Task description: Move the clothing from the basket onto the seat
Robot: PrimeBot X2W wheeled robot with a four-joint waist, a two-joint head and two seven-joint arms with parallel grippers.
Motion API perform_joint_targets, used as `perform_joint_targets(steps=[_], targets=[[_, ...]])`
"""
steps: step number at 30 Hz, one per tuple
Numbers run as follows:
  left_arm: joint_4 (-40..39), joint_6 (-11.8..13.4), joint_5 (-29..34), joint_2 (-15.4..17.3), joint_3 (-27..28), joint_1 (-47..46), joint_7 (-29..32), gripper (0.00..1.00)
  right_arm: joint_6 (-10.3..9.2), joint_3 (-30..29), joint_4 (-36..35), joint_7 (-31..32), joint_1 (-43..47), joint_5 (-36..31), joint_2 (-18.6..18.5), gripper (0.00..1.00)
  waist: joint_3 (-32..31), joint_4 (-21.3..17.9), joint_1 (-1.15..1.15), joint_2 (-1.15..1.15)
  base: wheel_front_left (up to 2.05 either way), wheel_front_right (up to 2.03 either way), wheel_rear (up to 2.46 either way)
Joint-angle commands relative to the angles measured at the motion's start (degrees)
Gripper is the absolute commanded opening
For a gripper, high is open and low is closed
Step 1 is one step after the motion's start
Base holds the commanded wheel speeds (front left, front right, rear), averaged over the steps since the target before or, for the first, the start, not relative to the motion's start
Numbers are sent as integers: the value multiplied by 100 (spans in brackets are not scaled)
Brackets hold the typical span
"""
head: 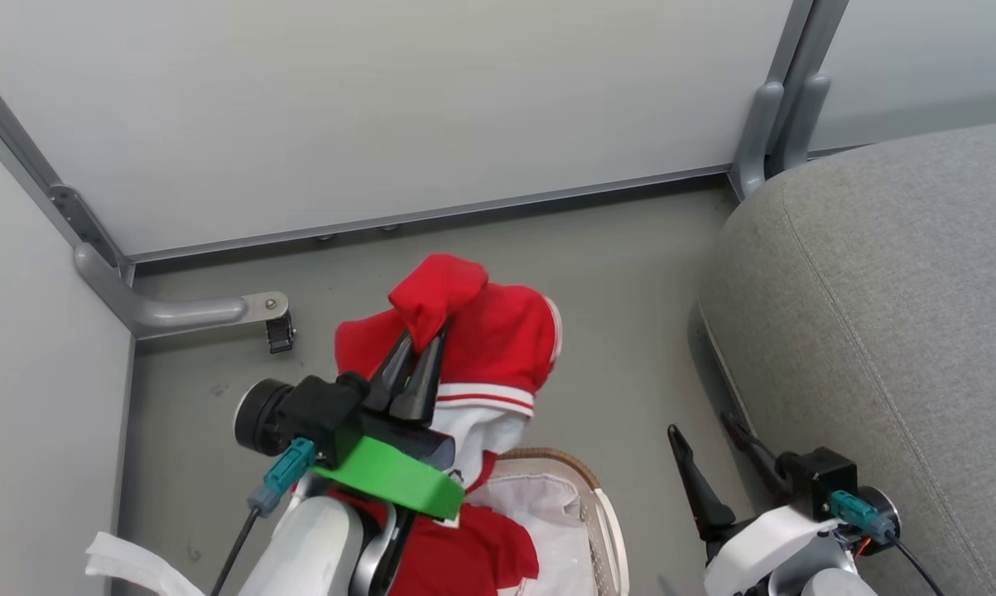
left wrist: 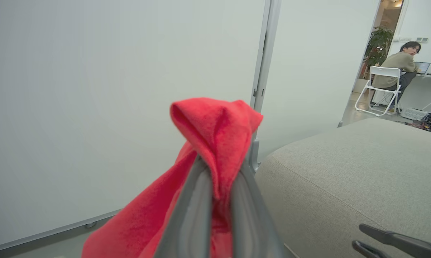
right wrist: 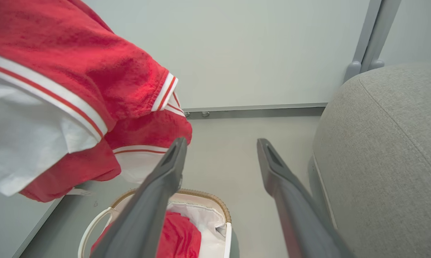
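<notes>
A: State of left gripper?
B: Clenched on a thin fold of clothing, held above basket.
A: And right gripper?
B: Released, empty, beside seat.
A: Advice?
B: Keep grip tight. Lift higher to clear the rim, swing right over the seat, then let go.

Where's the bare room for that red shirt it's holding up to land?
The grey seat is bare on top everywhere visible, bordered by the wall panels behind. The floor strip between the clothing hanging from the left gripper and the seat is also free. The basket is crowded: more red clothing and a white liner.
</notes>
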Motion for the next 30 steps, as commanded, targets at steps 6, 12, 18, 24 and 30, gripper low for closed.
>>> perform_joint_targets(steps=[6,12,18,24,30], targets=[[-257,-17,-115,-20,-177,-127,-6,0,-6,289,10,-13,132,33,-47,100,-114,21,0,0,0,0,0],[-331,-17,-173,-36,-371,-134,-6,0,-6,827,-261,-13,-54,-49,-132,100,-106,73,0,0,0,0,0],[-315,-17,-196,-52,-568,-198,-6,0,-6,1499,-680,-12,-499,-238,-185,100,-19,145,0,0,0,0,0],[-268,-17,-251,-66,-757,-286,-6,0,-6,2169,-577,-13,-1071,-502,-192,100,72,270,0,0,0,0,0],[-263,-17,-331,-73,-912,-364,-6,0,-6,2219,-168,-12,-1434,-1022,-91,100,136,425,0,0,0,0,0]])
